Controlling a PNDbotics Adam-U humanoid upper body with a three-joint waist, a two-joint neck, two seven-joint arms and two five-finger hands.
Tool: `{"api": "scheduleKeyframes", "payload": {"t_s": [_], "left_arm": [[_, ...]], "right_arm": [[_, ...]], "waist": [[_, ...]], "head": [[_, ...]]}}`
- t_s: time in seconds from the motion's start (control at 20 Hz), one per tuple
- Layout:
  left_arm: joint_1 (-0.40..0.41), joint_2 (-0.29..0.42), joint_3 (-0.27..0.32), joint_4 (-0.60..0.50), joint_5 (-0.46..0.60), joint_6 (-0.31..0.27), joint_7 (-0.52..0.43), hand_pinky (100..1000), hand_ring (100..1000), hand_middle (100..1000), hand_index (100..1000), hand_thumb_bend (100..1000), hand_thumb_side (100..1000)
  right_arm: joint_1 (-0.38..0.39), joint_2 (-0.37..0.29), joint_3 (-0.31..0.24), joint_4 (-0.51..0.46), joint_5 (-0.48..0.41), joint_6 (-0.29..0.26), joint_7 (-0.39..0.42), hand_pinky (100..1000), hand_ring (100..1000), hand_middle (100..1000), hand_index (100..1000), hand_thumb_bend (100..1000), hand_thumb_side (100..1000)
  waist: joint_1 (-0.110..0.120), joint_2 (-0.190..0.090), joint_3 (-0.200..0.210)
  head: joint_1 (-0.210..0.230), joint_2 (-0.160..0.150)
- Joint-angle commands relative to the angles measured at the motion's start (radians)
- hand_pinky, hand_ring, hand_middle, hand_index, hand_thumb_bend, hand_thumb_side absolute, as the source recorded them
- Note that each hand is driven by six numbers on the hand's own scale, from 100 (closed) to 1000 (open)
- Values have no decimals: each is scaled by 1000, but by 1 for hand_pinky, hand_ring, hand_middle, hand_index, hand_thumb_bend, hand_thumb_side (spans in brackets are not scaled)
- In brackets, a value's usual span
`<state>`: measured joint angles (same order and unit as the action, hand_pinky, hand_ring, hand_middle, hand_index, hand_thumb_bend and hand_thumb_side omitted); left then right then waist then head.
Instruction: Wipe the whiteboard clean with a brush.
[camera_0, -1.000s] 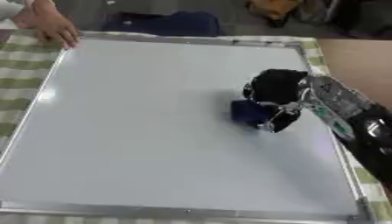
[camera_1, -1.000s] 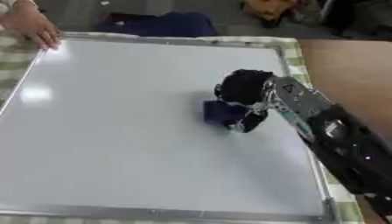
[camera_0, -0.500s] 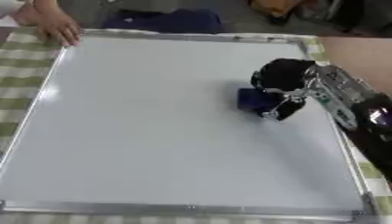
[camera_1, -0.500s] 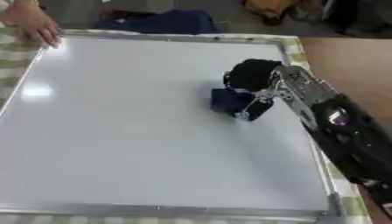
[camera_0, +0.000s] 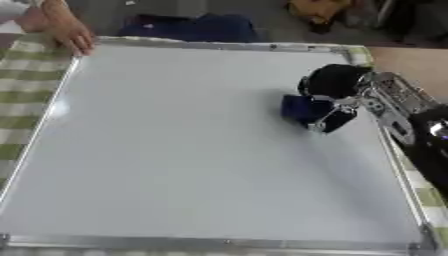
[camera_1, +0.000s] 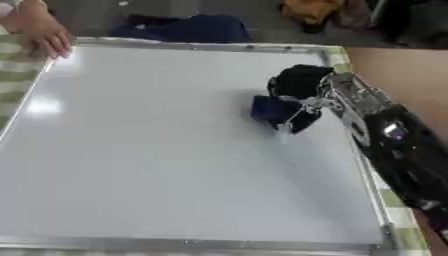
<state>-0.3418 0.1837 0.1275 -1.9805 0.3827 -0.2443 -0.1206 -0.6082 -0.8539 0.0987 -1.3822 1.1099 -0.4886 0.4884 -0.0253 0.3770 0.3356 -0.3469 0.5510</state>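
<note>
A large whiteboard (camera_0: 175, 145) with a silver frame lies flat and fills most of both views; its surface looks blank. My right hand (camera_0: 332, 85) comes in from the right and is shut on a dark blue brush (camera_0: 304, 109), which presses on the board's right upper part. My left hand shows in no view.
A person's bare hand (camera_0: 68, 31) rests on the board's far left corner. A dark blue cloth (camera_0: 192, 27) lies beyond the far edge. A green checked tablecloth (camera_0: 22, 95) shows at the left, and a brown surface (camera_1: 394, 70) lies at the right.
My right hand has carried the brush across the board toward the far edge and a little to the right. The person's hand has stayed at the corner.
</note>
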Motion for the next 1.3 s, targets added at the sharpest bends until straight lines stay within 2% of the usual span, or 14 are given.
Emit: {"api": "scheduleKeyframes", "payload": {"t_s": [0.05, 0.45, 0.7, 1.3], "left_arm": [[-13, 6, 1, -19, -2, -2, -5, 508, 603, 568, 510, 100, 1000], [-21, 7, -1, -19, -2, -3, -10, 509, 603, 568, 509, 100, 1000], [-22, 7, -1, -19, -2, -3, -11, 509, 603, 568, 508, 100, 1000], [-19, 6, -2, -19, 1, 1, -8, 512, 605, 569, 511, 100, 1000]], "right_arm": [[19, -36, 9, 63, 2, 10, 12, 311, 426, 181, 433, 100, 410], [11, -65, -16, 113, 16, 41, -11, 309, 426, 183, 434, 100, 409], [7, -64, -16, 125, 6, 37, -14, 307, 423, 180, 433, 100, 410], [44, -62, 34, -23, 39, -9, -29, 307, 426, 186, 436, 100, 400]], "waist": [[7, 0, 3], [2, 11, 15], [1, 14, 15], [5, -3, -1]], "head": [[-5, -19], [-11, -40], [-11, -44], [-1, -25]]}}
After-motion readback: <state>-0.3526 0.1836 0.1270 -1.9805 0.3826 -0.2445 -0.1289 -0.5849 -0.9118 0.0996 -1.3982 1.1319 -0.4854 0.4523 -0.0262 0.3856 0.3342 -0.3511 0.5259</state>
